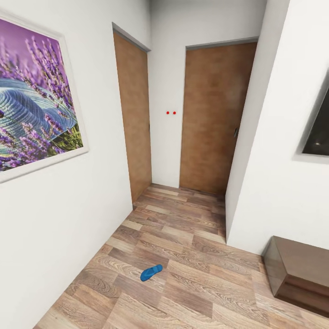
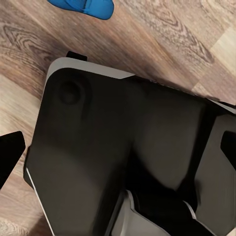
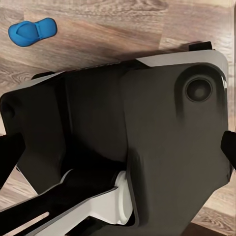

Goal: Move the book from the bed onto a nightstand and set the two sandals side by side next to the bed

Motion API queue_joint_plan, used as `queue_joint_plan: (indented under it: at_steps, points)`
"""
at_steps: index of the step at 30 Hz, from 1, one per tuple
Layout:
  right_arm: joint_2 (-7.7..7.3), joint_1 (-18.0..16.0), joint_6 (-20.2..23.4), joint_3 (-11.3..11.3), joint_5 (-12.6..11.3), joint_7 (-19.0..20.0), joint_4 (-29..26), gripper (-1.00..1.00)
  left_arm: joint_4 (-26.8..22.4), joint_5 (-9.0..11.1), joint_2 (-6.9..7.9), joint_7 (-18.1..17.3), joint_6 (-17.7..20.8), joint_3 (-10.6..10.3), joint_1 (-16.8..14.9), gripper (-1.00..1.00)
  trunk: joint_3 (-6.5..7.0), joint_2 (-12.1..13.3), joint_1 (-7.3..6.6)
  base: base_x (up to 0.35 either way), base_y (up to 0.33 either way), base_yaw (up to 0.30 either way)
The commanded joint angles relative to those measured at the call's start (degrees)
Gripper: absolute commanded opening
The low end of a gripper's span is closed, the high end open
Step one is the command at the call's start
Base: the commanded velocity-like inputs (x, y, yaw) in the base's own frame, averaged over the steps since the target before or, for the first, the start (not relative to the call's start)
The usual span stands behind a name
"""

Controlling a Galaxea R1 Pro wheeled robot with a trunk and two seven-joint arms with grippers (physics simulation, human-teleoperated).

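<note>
1 blue sandal lies flat on the wood-plank floor, well apart from the dark dresser. 2 brown doors stand beyond. Both wrist views look down on the robot's dark base; whether either gripper is spread or pressed together, I cannot tell.

1. Sandal: bright blue, plain.
2. Floor: brown-grey wood-grain planks.
3. Doors: mottled orange-brown.
4. Walls: white.
5. Picture: purple lavender, white frame.
6. Robot base: black with grey edging.
7. Cabinet: glossy dark brown.
</note>
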Motion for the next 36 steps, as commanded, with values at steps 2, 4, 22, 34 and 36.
queue_joint_plan:
  at_steps: [2,4,22,34,36]
  points:
    - [-0.01,-0.05,-0.10,-0.47,0.51,0.12,-0.38,1.00,0.13,0.61,0.02,-0.24,-0.25,0.00,-0.05,1.00,-0.06,-0.07,0.02,0.000,0.000,0.000]
    - [-0.01,-0.05,-0.45,-0.49,0.52,0.10,-0.73,1.00,0.10,0.59,0.08,-0.24,-0.25,0.47,-0.05,1.00,-0.06,-0.07,0.02,0.000,0.000,0.000]
    - [0.46,-0.05,-10.28,-0.06,0.45,0.35,-1.81,1.00,-6.76,0.60,5.06,-0.11,-0.07,3.93,-0.07,1.00,-0.06,-0.07,0.02,0.000,0.000,0.000]
    - [0.82,-0.03,-8.62,-0.42,-1.53,0.08,-12.05,1.00,-11.26,0.64,9.62,-0.34,5.57,7.99,-1.68,1.00,-0.06,-0.07,0.02,0.000,0.000,0.000]
    - [1.42,-0.01,-7.87,-0.50,-3.19,0.07,-13.89,1.00,-11.61,0.64,10.13,-0.55,9.04,8.14,-3.15,1.00,-0.06,-0.07,0.02,0.000,0.000,0.000]
